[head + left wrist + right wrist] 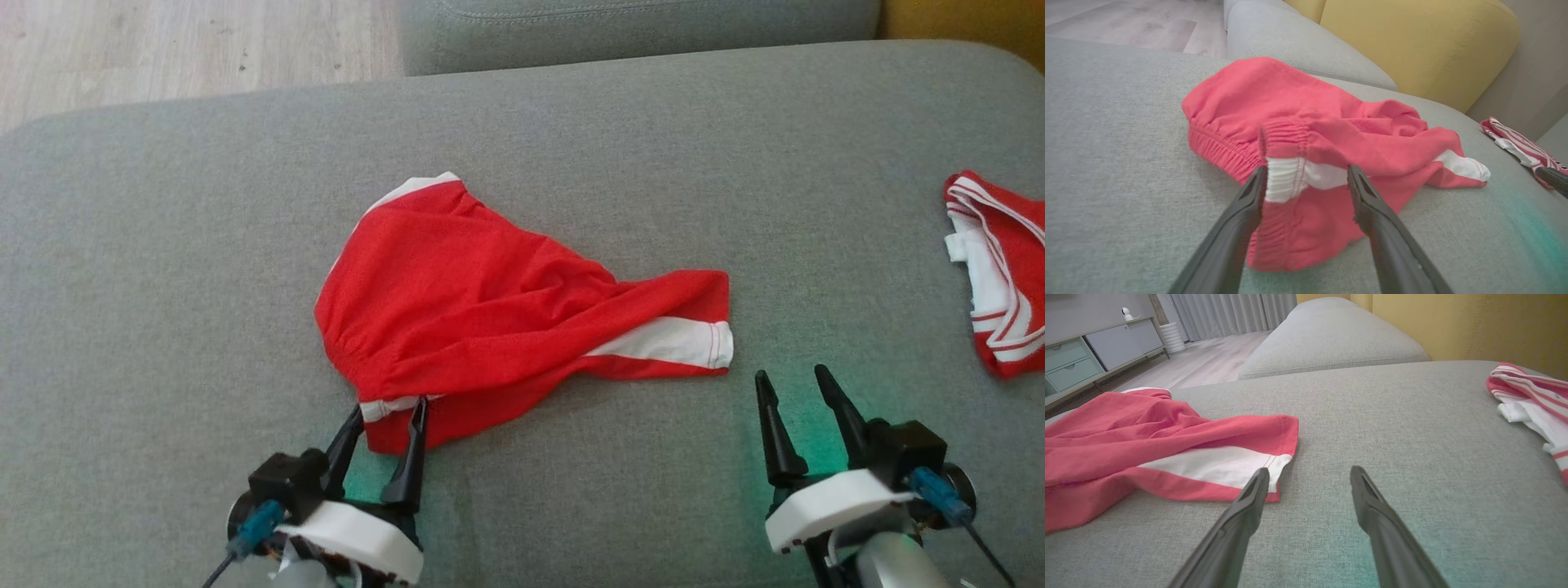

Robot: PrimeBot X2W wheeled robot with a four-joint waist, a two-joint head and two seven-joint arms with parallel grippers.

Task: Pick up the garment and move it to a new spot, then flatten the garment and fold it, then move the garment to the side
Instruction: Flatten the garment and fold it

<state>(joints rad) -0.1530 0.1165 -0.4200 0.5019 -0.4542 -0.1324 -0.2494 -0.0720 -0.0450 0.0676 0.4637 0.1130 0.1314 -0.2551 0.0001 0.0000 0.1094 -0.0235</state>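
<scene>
The garment [490, 310] is a crumpled pair of red shorts with white side panels, lying mid-cushion on the grey sofa seat [163, 245]. Its elastic waistband [1224, 143] faces my left gripper [389, 408], which is open; the fingertips straddle the near white-trimmed corner [1290, 179] of the cloth without closing on it. My right gripper [790, 377] stands open just below and right of the shorts' white-striped leg hem [686, 343], over bare cushion. In the right wrist view that hem [1224, 465] lies just beyond the left fingertip [1257, 486].
A second red-and-white striped garment [1000, 269] lies at the cushion's right edge. Another grey cushion [637, 33] adjoins the back, with a yellow backrest [1412, 49] beside it. Wooden floor [163, 49] lies beyond the far-left edge.
</scene>
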